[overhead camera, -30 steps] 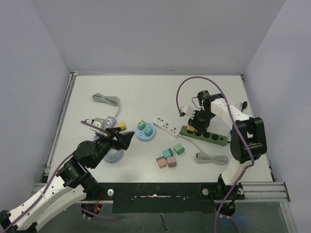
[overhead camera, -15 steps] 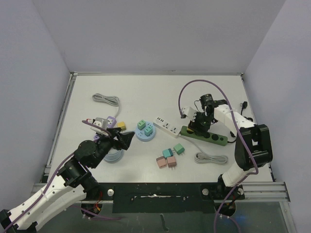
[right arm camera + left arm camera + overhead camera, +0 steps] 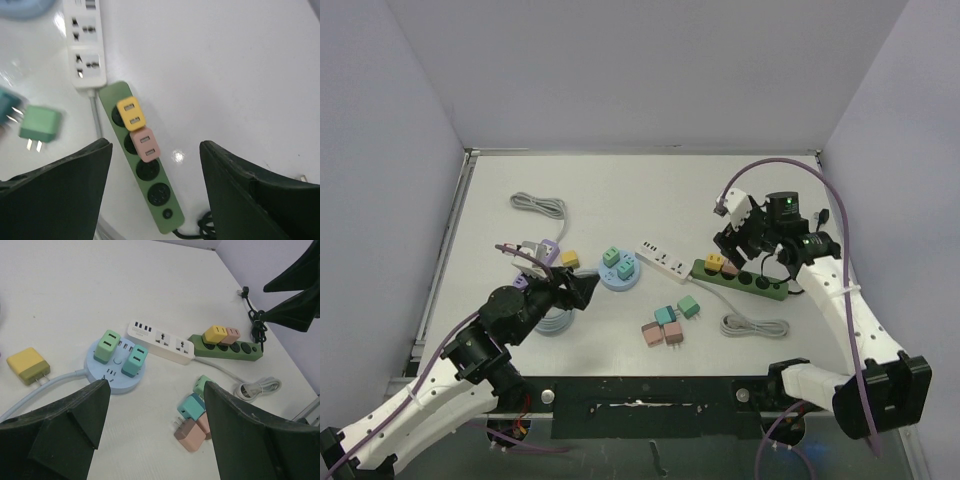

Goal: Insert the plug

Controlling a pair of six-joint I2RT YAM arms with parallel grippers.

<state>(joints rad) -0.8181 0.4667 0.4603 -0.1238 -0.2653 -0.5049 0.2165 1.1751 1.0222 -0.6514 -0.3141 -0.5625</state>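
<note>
I've got the R gripper (image 3: 750, 245) hanging over the green power strip (image 3: 156, 196) on the right side of the table. Its jaws are spread wide w/ nothing btwn them. The pink plug (image 3: 145, 145) sits in the strip's 2nd socket from the left end, touching the yellow plug (image 3: 131, 113) in the 1st. 2 more sockets show to its right. The white power strip (image 3: 85, 45) lies just left of the green one. The L gripper (image 3: 156, 385) is on the left side, also wide open & holding nothing, just left of the round blue hub (image 3: 116, 367), which carries 2 green plugs. I see a mustard adapter (image 3: 27, 365) left of the hub and a cluster of loose plugs (image 3: 666, 324) near-centre.
</note>
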